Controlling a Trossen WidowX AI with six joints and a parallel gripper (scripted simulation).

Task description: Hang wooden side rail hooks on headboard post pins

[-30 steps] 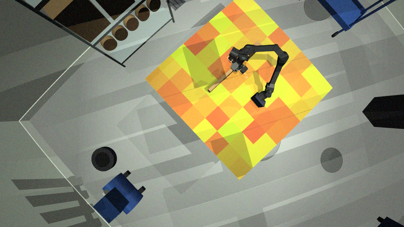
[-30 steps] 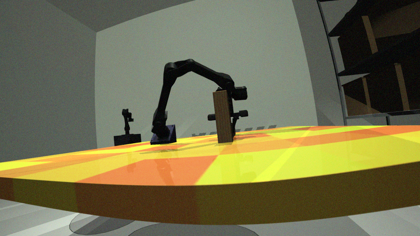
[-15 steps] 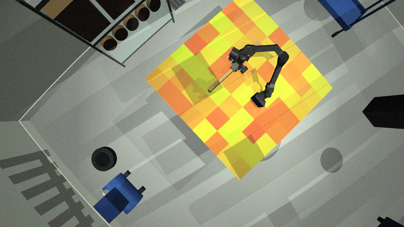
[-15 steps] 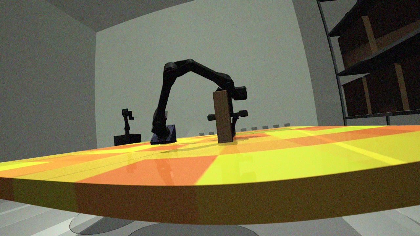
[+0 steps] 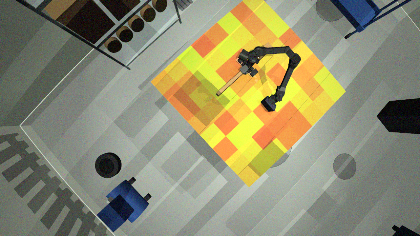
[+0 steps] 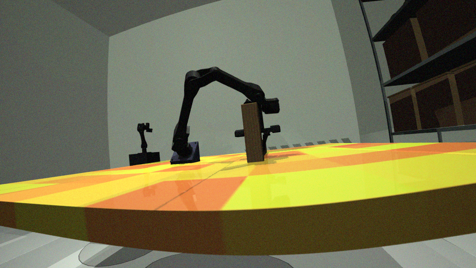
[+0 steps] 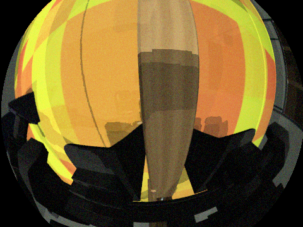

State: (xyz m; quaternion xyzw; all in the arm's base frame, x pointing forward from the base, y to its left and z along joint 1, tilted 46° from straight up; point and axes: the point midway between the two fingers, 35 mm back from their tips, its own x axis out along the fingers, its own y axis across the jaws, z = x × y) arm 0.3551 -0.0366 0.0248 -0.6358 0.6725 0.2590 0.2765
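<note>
The wooden side rail [image 5: 229, 84] [image 7: 168, 31] is a long, narrow, light brown bar running from under the gripper toward the lower left in the top view. My gripper [image 5: 247, 67] [image 7: 159, 125] is shut on it, one finger on each side. The headboard post [image 6: 251, 133] stands upright on the table in the exterior view and hides the rail and fingertips there. Only a small pale part of the post [image 5: 267, 45] shows beside the arm in the top view. A small glint shows at the rail's near end in the wrist view. Hooks, pins and slot cannot be made out.
The table [image 5: 205, 45] [image 6: 299, 190] has yellow and orange patches. The arm's base [image 5: 268, 104] [image 6: 185, 156] stands on it, to the left of the post in the exterior view. A shelf [image 6: 429, 73] stands beyond the table, and a blue cart [image 5: 356, 13] is on the floor.
</note>
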